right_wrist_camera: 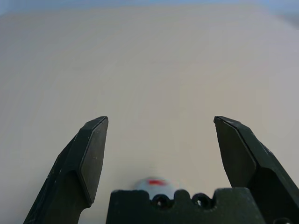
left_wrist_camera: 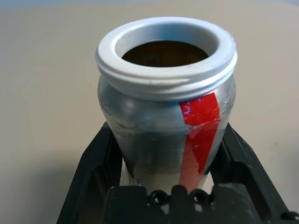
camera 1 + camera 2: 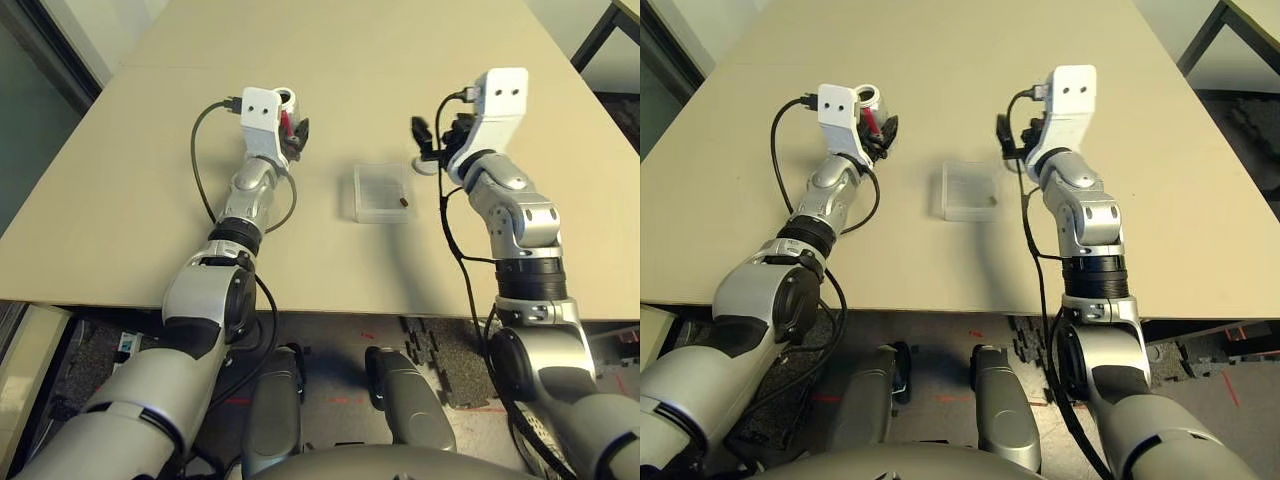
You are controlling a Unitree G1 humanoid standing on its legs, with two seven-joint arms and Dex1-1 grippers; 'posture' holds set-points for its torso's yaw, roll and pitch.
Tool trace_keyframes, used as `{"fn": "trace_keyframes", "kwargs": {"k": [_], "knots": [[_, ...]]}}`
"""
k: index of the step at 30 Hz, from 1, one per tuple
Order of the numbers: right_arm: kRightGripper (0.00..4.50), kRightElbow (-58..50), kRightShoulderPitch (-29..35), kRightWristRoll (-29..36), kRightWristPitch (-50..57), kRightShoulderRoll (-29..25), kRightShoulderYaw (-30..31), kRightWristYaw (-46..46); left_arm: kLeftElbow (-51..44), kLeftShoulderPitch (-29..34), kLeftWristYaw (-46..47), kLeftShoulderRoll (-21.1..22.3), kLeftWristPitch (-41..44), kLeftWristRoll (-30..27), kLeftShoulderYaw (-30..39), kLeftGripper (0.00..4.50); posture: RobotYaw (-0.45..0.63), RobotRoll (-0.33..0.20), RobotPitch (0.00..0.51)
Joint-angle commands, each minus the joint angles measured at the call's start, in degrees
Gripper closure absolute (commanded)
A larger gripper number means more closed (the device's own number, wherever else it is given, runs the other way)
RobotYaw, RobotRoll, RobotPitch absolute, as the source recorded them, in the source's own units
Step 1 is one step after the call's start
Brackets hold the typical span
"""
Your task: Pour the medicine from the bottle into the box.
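The pour looks done; one amber pill (image 3: 404,202) lies in the clear plastic tray (image 3: 374,206), by its right wall, midway along the worktop (image 3: 130,240)'s near edge; the left gripper (image 2: 167,124) is clamped on the open silvery bottle (image 2: 149,116), farther from that edge; the right gripper (image 1: 161,116) stands wide apart, empty, above the cap (image 3: 425,166); next, likely, lower the bottle upright, then recap it.

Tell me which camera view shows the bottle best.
The left wrist view: the bottle is large there, its open mouth and red mark plain. Both eye views show it small, partly hidden by the left tool.
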Motion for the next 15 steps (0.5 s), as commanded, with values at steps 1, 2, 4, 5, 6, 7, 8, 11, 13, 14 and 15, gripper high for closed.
{"fn": "trace_keyframes", "kwargs": {"k": [1, 2, 4, 5, 6, 7, 8, 11, 13, 14, 15], "knots": [[0.0, 2.94, 1.41, -1.14, -3.84, -0.02, -1.69, -2.13, 0.71, 0.77, 0.35, 0.75, 0.94, 0.22, -0.38, 1.73, -0.14, 0.0, 0.18], [0.0, 3.69, 1.51, -1.3, -4.71, -0.19, -1.92, -2.43, 0.79, 0.82, 0.33, 0.94, 1.1, 0.16, -0.38, 1.73, -0.14, 0.0, 0.179], [0.0, 5.09, 1.72, -1.47, -6.21, -0.62, -2.23, -2.59, 0.96, 1.03, 0.33, 1.28, 1.27, 0.14, -0.41, 1.73, -0.14, 0.0, 0.177], [0.0, 5.68, 1.81, -1.51, -6.85, -0.84, -2.31, -2.5, 1.08, 1.16, 0.3, 1.41, 1.52, 0.11, -0.39, 1.73, -0.14, 0.0, 0.176], [0.0, 6.19, 1.91, -1.54, -7.67, -1.05, -2.49, -2.5, 1.17, 1.37, 0.3, 1.54, 1.55, 0.14, -0.41, 1.73, -0.14, 0.0, 0.176], [0.0, 6.67, 1.92, -1.54, -8.42, -1.25, -2.56, -2.36, 1.26, 1.54, 0.24, 1.63, 1.6, 0.23, -0.51, 1.73, -0.14, 0.0, 0.175], [0.0, 7.05, 1.92, -1.65, -9.02, -1.51, -2.17, -1.72, 1.42, 1.73, 0.04, 1.66, 1.71, 0.32, -0.62, 1.73, -0.14, 0.0, 0.174], [0.0, 7.57, 1.92, -1.53, -9.72, -1.35, -1.96, -1.71, 1.94, 2.13, -0.29, 1.5, 2.54, 0.12, -0.55, 1.73, -0.14, 0.0, 0.171], [0.0, 7.76, 1.88, -1.37, -9.87, -1.21, -2.04, -2.01, 2.17, 2.3, -0.2, 1.43, 3.07, -0.07, -0.38, 1.73, -0.14, 0.0, 0.17], [0.0, 7.84, 1.87, -1.37, -9.94, -1.18, -2.06, -2.16, 2.35, 2.43, -0.16, 1.37, 3.49, -0.19, -0.28, 1.73, -0.14, 0.0, 0.169], [0.0, 7.78, 1.88, -1.21, -9.69, -1.02, -2.24, -2.49, 2.49, 2.55, -0.1, 1.34, 3.83, -0.2, -0.27, 1.73, -0.14, 0.0, 0.168]]}}
